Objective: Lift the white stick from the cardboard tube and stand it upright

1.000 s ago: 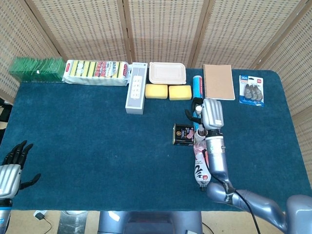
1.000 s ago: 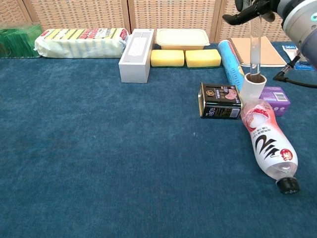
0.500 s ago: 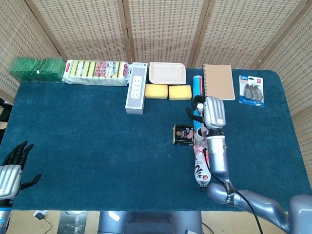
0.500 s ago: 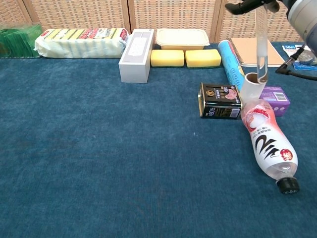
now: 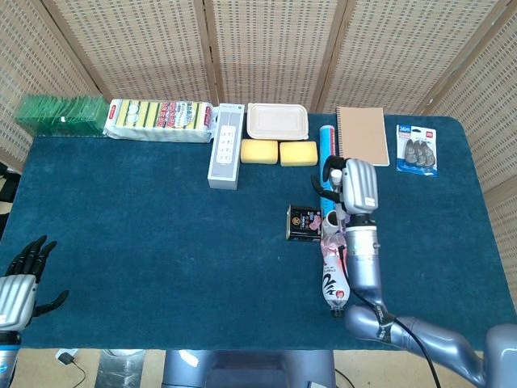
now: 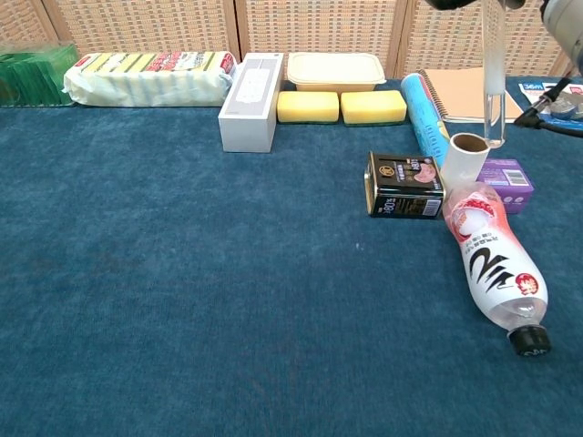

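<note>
**White stick held upright, clear of the tube**

At the far left edge of the bench (image 5: 161,242), the left hand (image 5: 20,283) hovers with its dark fingers spread, gripping nothing. Along the back edge, from the left, lie a green pack (image 5: 60,115), a wrapped pack of sponges (image 5: 160,120), a white power strip (image 5: 225,145), a lidded plastic box (image 5: 277,120) with two yellow sponges (image 5: 279,152) just in front of it, a blue tube (image 6: 421,105), a brown notebook (image 5: 362,135) and a blister pack (image 5: 416,149). Near the middle, a dark tin (image 6: 404,185) stands just beside the cardboard tube (image 6: 465,162), which stands upright with its mouth open. A plastic bottle (image 6: 492,264) lies on its side in front of the tube, cap toward the camera, and a purple box (image 6: 507,180) sits just behind. The white stick (image 6: 493,82) hangs vertical, its lower end just above and right of the tube's rim, apart from it. The right hand (image 5: 355,187) grips the stick's upper end, mostly beyond the top of the chest view.
</note>
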Controlling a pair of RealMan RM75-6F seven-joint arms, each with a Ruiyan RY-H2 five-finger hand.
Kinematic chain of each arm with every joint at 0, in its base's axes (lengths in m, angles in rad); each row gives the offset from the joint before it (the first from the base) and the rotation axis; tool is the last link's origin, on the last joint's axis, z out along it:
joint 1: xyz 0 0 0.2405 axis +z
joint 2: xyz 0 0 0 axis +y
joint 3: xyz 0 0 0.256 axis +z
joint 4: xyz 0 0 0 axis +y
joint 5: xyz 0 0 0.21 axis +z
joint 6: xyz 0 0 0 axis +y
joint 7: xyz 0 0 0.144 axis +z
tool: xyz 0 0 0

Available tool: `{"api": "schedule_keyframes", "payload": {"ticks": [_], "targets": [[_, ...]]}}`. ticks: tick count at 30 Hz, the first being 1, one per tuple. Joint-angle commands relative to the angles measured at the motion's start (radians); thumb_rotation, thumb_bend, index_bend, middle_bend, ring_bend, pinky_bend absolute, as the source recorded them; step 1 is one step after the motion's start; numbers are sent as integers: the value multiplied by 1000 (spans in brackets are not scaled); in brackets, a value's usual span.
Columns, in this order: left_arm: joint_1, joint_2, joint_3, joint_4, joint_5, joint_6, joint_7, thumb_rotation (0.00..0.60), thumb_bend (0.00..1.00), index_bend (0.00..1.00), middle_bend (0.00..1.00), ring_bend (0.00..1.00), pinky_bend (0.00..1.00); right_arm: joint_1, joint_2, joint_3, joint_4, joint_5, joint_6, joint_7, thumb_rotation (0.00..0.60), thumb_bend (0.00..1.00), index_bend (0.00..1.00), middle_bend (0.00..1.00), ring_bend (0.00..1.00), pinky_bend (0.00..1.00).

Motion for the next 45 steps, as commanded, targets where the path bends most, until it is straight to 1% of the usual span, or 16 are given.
{"api": "schedule_keyframes", "payload": {"ticks": [1,5,12,16,22,28,35,38,40,44,45], "targets": [[0,0,1,1,2,1,-5,600,195,54,0,0,133,-17,14,19,-40,34,-13,46,600,361,745,904,964,901],[2,-1,4,6,7,3,-12,600,195,55,0,0,133,-32,47,35,-70,67,-31,58,600,370,745,909,968,903],[4,-6,8,17,13,8,-26,600,195,54,0,0,133,-67,98,95,-143,131,-29,132,600,390,745,930,983,912],[7,-7,9,24,17,14,-36,600,193,54,0,0,133,-82,126,112,-174,146,-23,149,600,394,745,940,992,917],[10,-9,11,33,19,18,-47,600,193,54,0,0,133,-101,163,119,-214,157,-10,155,600,395,744,979,1000,936],[11,-14,15,42,26,20,-54,600,194,55,0,0,133,-113,180,98,-262,102,32,149,600,404,745,1000,1000,994],[17,-11,13,47,25,32,-68,600,194,54,0,0,133,-91,175,113,-223,127,38,123,600,405,745,1000,1000,1000],[19,-12,12,51,19,30,-75,600,194,54,0,0,133,-100,185,76,-238,63,67,104,600,405,745,1000,1000,1000],[17,-12,11,52,17,25,-75,600,195,54,0,0,134,-101,188,69,-241,46,71,106,600,406,745,1000,1000,1000],[18,-11,15,47,31,34,-71,600,195,54,0,0,137,-67,182,139,-165,150,56,82,600,407,745,1000,1000,1000],[19,-11,16,46,34,38,-72,600,195,54,0,0,136,-68,182,142,-174,154,61,84,600,408,745,1000,1000,1000]]}}
